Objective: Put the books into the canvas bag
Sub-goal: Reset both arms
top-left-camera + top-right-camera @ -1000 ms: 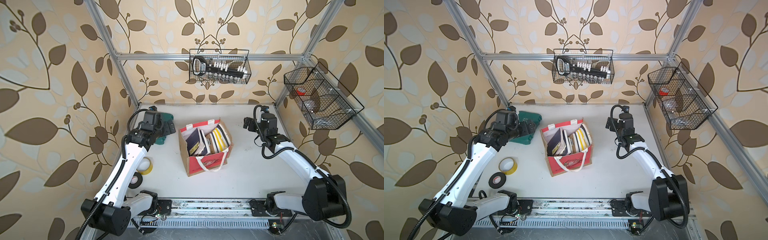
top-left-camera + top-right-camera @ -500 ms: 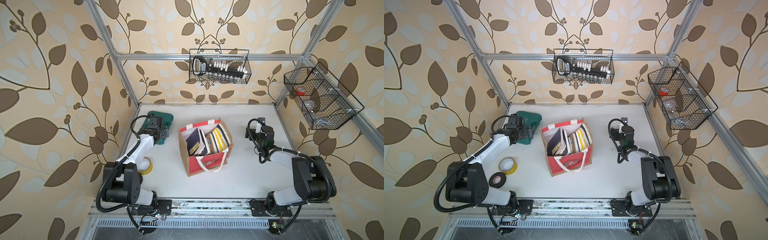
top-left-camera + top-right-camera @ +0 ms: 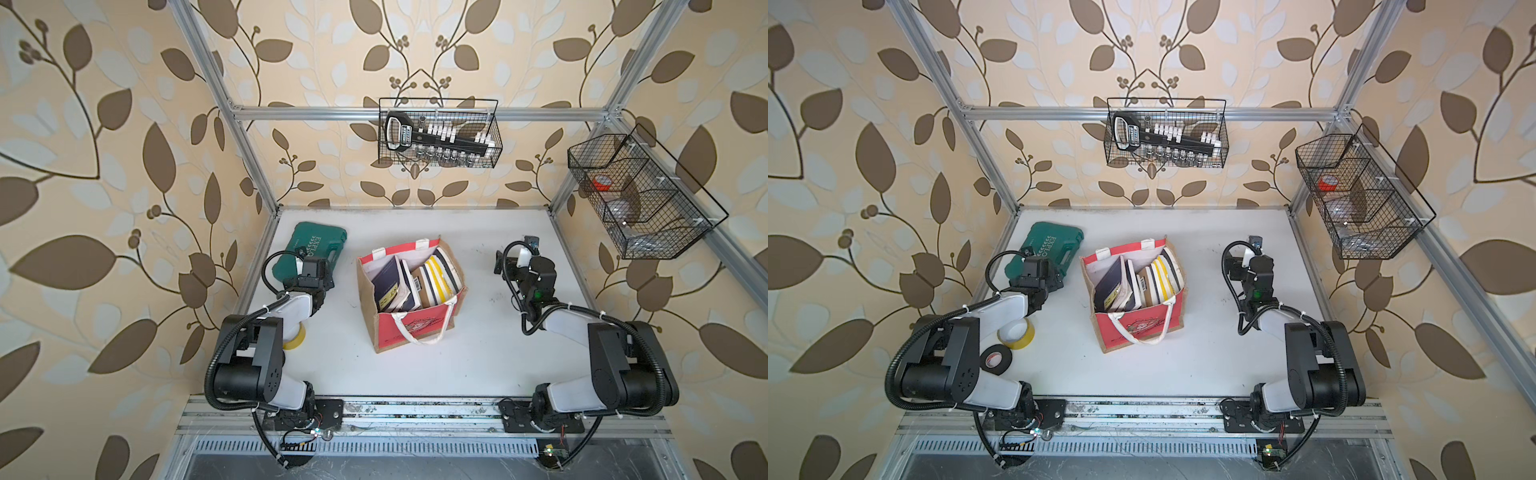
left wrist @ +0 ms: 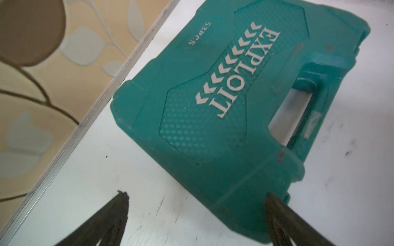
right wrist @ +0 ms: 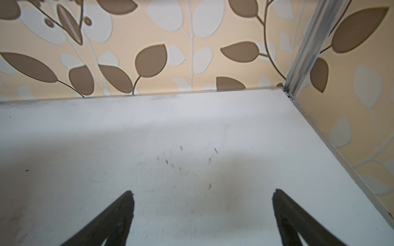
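In the bag (image 3: 424,325), the books (image 3: 388,278) lean loose; a bump could tip it. Left fingers (image 4: 115,215) and right fingers (image 5: 119,215) gape empty.

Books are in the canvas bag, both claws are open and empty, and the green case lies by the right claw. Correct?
One thing is off: the green case lies by the left claw, not the right claw, as the left wrist view shows. The books are in the canvas bag, and both claws are open and empty.
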{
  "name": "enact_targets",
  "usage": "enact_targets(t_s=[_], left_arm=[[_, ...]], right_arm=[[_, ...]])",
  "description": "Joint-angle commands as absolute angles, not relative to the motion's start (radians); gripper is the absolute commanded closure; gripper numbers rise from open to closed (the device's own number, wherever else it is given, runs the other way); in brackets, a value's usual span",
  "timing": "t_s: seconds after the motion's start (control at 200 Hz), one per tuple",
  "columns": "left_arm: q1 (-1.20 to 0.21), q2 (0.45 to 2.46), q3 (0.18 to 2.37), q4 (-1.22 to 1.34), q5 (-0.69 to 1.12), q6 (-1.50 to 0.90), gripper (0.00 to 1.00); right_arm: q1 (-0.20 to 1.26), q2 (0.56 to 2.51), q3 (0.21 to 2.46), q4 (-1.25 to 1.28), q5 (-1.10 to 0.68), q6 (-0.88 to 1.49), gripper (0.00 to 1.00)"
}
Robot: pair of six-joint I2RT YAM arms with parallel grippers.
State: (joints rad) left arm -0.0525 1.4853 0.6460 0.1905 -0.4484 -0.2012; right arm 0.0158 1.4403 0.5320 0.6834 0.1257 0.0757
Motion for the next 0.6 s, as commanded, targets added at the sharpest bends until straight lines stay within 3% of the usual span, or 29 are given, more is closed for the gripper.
enact_targets(t_s=[0.0, 0.115, 0.39, 0.595], left_arm=[[-0.076, 1.533, 0.569, 0.459, -0.470, -0.116, 0.01], [-0.096, 1.504, 0.501, 0.559, -0.367, -0.048, 0.01], [-0.113, 1.530, 0.544, 0.506, -0.375, -0.029, 0.02], [-0.123, 1.500, 0.485, 0.586, -0.414, -0.037, 0.01]], right_arm=[[0.010, 1.403, 0.508, 0.684, 0.103, 0.105, 0.02], [0.011, 1.399, 0.500, 0.701, 0.099, 0.112, 0.02], [0.015, 1.324, 0.411, 0.689, 0.200, 0.112, 0.01], [0.024, 1.344, 0.248, 1.000, 0.286, 0.094, 0.01]])
